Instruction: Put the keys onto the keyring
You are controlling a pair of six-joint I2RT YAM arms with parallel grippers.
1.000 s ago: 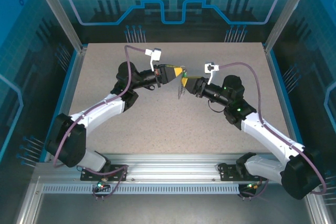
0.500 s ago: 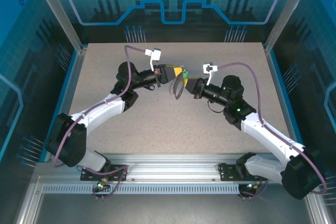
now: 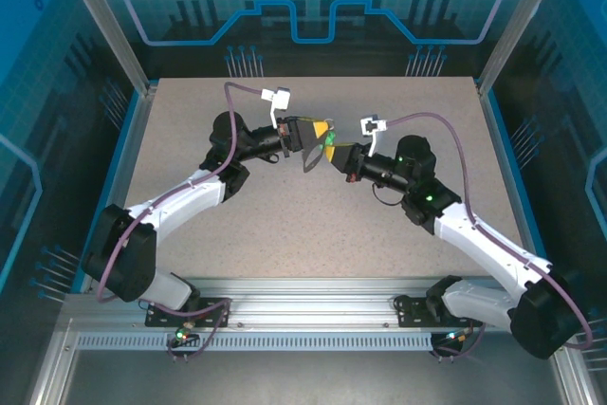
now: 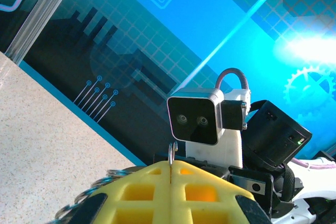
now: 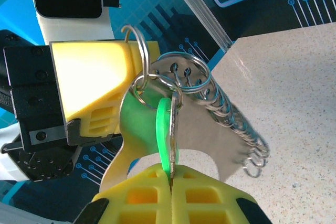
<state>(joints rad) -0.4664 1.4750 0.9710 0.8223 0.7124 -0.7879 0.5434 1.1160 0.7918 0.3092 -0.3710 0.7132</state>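
Above the table (image 3: 285,225), left claw (image 4: 170,176) pinches the keyring (image 5: 185,73); right claw (image 5: 170,182) pinches the green key (image 5: 165,129) against the keyring.

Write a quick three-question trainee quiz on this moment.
1. True or false: the right gripper is shut on the green key.
2. The beaded chain: A) is wound round the green key; B) hangs free from the keyring; C) is clamped in the right gripper.
3. What does the left gripper pinch?
Key: 1 true; 2 B; 3 the keyring.
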